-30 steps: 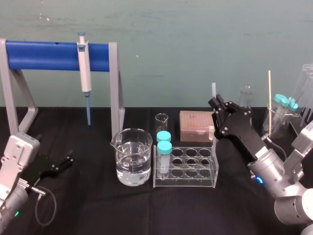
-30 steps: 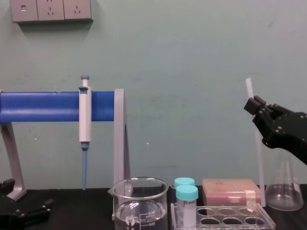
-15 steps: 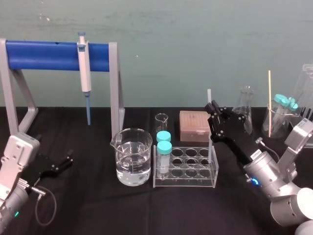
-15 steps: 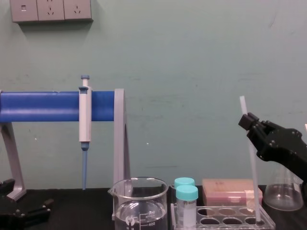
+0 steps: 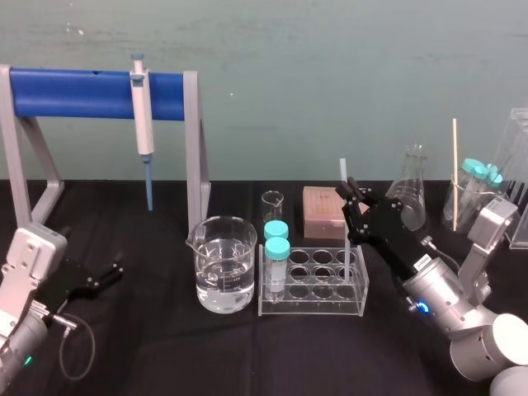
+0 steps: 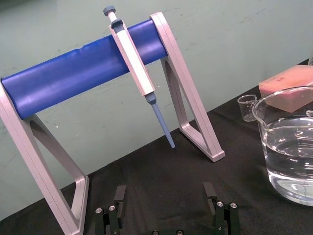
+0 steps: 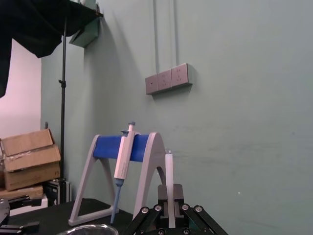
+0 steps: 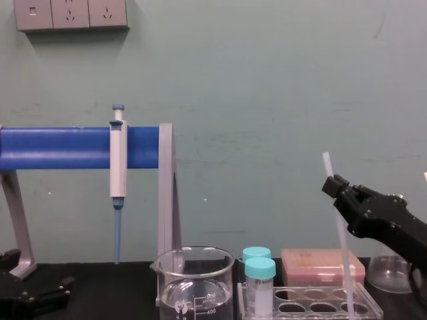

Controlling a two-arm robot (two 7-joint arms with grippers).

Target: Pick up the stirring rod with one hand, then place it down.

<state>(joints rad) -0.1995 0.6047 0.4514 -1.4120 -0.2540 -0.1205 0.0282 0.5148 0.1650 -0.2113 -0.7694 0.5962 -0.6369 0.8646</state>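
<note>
The stirring rod [image 5: 342, 172] is a thin translucent white stick, held near its upper part and leaning slightly. My right gripper [image 5: 350, 200] is shut on it, above the right end of the clear tube rack [image 5: 313, 307]. In the chest view the stirring rod [image 8: 343, 257] runs down from the right gripper [image 8: 331, 185] into the rack's right end [image 8: 363, 298]; whether its tip touches anything I cannot tell. The right wrist view shows the stirring rod [image 7: 169, 169] standing up between the closed fingers. My left gripper [image 5: 111, 272] rests open on the table at the far left, its fingers [image 6: 120, 195] spread.
A beaker of water [image 5: 224, 266] stands left of the rack, which holds two teal-capped tubes [image 5: 276, 247]. A pink box [image 5: 322, 212] and a small beaker [image 5: 272, 202] lie behind. A conical flask [image 5: 410, 198] and more glassware stand at the right. A pipette [image 5: 143, 107] hangs on the blue stand [image 5: 74, 92].
My right gripper has carried the stirring rod leftward and downward, from beside the conical flask to over the rack's right end. The left arm has stayed still.
</note>
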